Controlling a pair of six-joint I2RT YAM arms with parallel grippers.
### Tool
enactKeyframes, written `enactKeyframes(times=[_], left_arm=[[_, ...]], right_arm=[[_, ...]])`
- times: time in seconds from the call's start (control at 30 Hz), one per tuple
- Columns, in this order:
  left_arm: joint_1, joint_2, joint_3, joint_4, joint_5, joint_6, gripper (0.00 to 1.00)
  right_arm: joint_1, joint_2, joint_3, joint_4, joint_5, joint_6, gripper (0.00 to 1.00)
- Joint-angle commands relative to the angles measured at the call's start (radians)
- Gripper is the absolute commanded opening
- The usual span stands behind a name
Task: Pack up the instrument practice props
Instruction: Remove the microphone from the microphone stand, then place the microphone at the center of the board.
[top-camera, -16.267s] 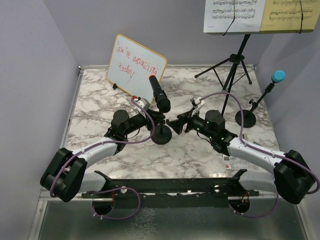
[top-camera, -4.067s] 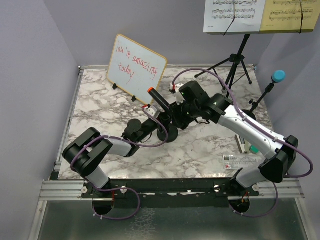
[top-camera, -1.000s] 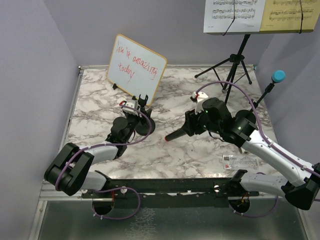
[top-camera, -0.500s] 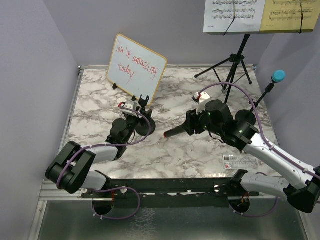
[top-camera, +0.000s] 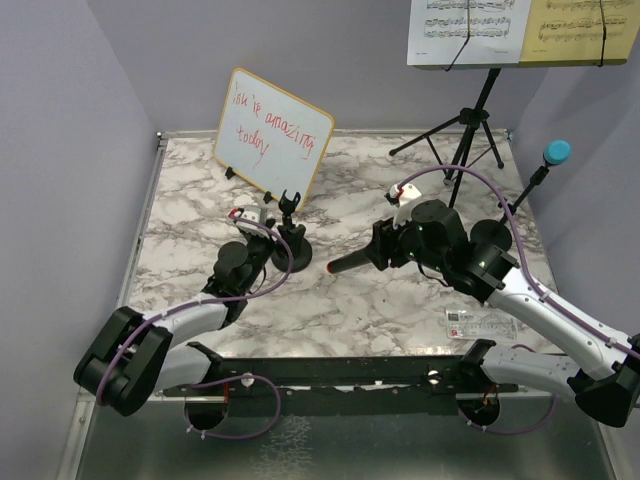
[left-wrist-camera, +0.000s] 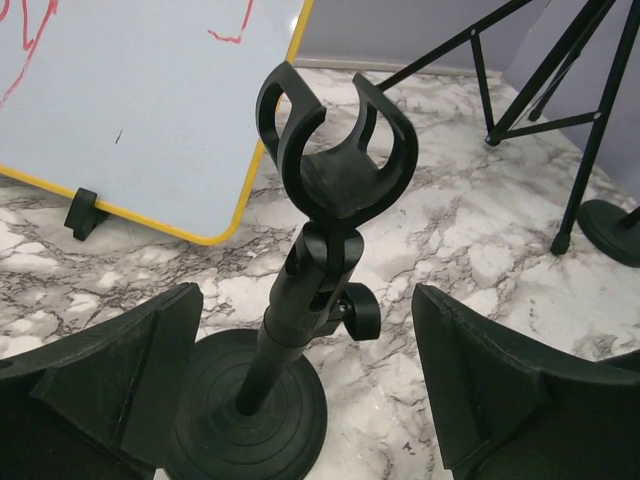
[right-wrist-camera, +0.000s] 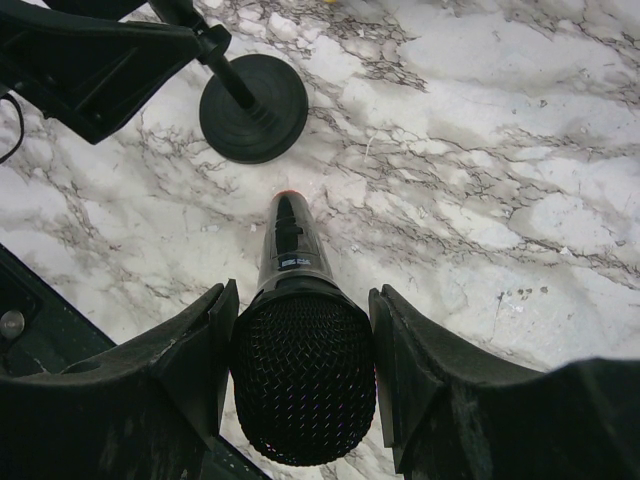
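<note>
The right end effector (right-wrist-camera: 303, 330) grasps the one black mic (right-wrist-camera: 300, 385) above the counter (top-camera: 380, 300); the left end effector (left-wrist-camera: 308, 300), released, flanks one empty holder (left-wrist-camera: 335, 150). A second holder (top-camera: 528, 185) carries the one blue mic (top-camera: 556, 152); one white sheet (top-camera: 468, 30) and one yellow sheet (top-camera: 585, 30) top one stand (top-camera: 470, 130).

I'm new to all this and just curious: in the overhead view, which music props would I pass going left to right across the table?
Empty mic holder → black microphone → music stand's tripod → blue microphone.
</note>
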Motion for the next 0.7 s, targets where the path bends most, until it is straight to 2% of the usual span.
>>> enactKeyframes(times=[0.0,0.27,0.43,0.53,0.67], left_arm=[[-0.002,-0.122,0.015,-0.182,0.015,-0.078,0.93],[-0.007,-0.353,0.141,-0.646,0.052,-0.128,0.93],[-0.007,-0.424,0.279,-0.902,0.172,-0.053,0.93],[-0.007,-0.455,0.333,-0.984,0.259,0.029,0.96],[-0.007,-0.459,0.363,-1.009,0.397,0.149,0.99]], right_arm=[[0.002,-0.018,0.000,0.063,-0.008,-0.007,0.01],[0.003,0.009,0.021,0.072,-0.061,0.014,0.01],[0.002,0.025,0.038,0.085,-0.104,0.039,0.01],[0.002,0.030,0.042,0.096,-0.136,0.056,0.01],[0.002,0.030,0.041,0.123,-0.170,0.077,0.01]])
